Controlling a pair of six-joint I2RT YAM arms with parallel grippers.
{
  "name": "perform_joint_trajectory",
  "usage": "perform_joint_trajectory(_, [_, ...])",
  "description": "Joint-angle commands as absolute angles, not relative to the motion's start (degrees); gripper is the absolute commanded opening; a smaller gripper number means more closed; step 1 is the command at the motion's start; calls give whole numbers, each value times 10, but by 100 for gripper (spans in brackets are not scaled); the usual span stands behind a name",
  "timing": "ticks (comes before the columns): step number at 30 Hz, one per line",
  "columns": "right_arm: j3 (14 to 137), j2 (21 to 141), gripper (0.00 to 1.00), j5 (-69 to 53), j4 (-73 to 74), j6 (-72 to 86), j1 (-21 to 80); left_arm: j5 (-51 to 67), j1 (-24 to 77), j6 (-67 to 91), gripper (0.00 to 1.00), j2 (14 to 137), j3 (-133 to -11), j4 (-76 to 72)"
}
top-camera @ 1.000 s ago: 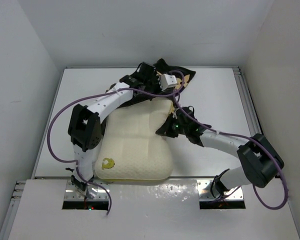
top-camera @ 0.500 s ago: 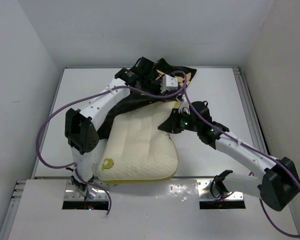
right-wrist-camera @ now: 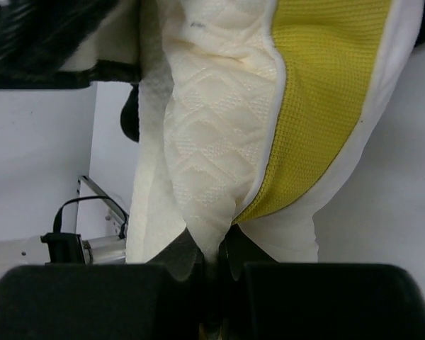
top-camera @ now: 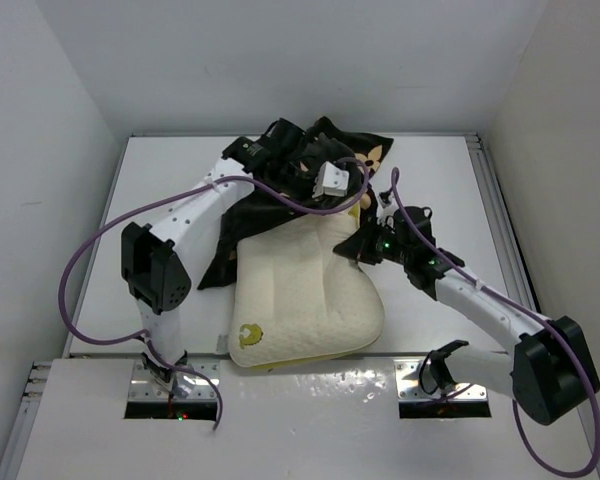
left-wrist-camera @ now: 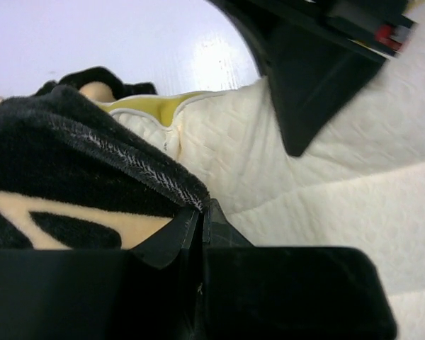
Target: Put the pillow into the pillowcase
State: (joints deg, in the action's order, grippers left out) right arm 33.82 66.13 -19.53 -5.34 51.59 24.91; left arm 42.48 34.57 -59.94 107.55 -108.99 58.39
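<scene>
The cream pillow (top-camera: 300,300) lies at the table's near middle, its gold emblem (top-camera: 248,334) at the near-left corner, its far edge under the black flowered pillowcase (top-camera: 280,195). My left gripper (top-camera: 320,190) is shut on the pillowcase's hem (left-wrist-camera: 149,170), lifting it over the pillow's far edge (left-wrist-camera: 304,184). My right gripper (top-camera: 352,243) is shut on the pillow's far-right corner, pinching cream fabric (right-wrist-camera: 212,163) beside the mustard-yellow side band (right-wrist-camera: 319,92).
The white table (top-camera: 160,180) is walled on three sides, with a raised rail along the right edge (top-camera: 495,215). Purple cables (top-camera: 90,260) loop off both arms. The mounting plates (top-camera: 170,390) sit at the near edge.
The pillow has slid to the right and swung round, its emblem corner moving right. My right arm stretched out toward the far right, still gripping the corner. The left gripper kept hold of the pillowcase.
</scene>
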Motion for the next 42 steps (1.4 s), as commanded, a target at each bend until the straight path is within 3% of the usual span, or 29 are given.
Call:
perform_joint_trajectory(1, [360, 628, 0, -178, -206, 515, 257, 432, 363, -508, 0, 1045, -1071, 541])
perform_joint_trajectory(10, [342, 628, 0, -290, -195, 454, 335, 347, 362, -349, 5, 1055, -1099, 421])
perform_joint_trajectory(17, [363, 661, 0, -403, -212, 445, 330, 395, 381, -394, 12, 1062, -1107, 474])
perform_joint_trajectory(20, [362, 659, 0, -352, -192, 439, 301, 440, 393, -464, 0, 1059, -1103, 547])
perform_joint_trajectory(24, [337, 642, 0, -202, -195, 479, 232, 466, 407, -568, 0, 1042, -1059, 634])
perform_joint_trajectory(28, [321, 628, 0, -48, -200, 548, 207, 450, 404, -584, 0, 1015, -1000, 627])
perform_joint_trajectory(31, [316, 635, 0, -2, -184, 582, 204, 442, 409, -582, 0, 1000, -964, 602])
perform_joint_trajectory(35, [316, 653, 0, -37, -171, 579, 215, 397, 406, -508, 1, 999, -942, 532])
perform_joint_trajectory(38, [304, 650, 27, -46, -148, 567, 225, 338, 396, -435, 9, 1001, -933, 476])
perform_joint_trajectory(39, [303, 647, 54, -47, -137, 556, 226, 305, 391, -405, 10, 1000, -928, 448])
perform_joint_trajectory(41, [320, 641, 77, -53, -78, 537, 225, 272, 384, -372, 19, 998, -917, 414])
perform_joint_trajectory(42, [320, 637, 80, -47, -50, 527, 224, 265, 383, -363, 22, 998, -914, 406])
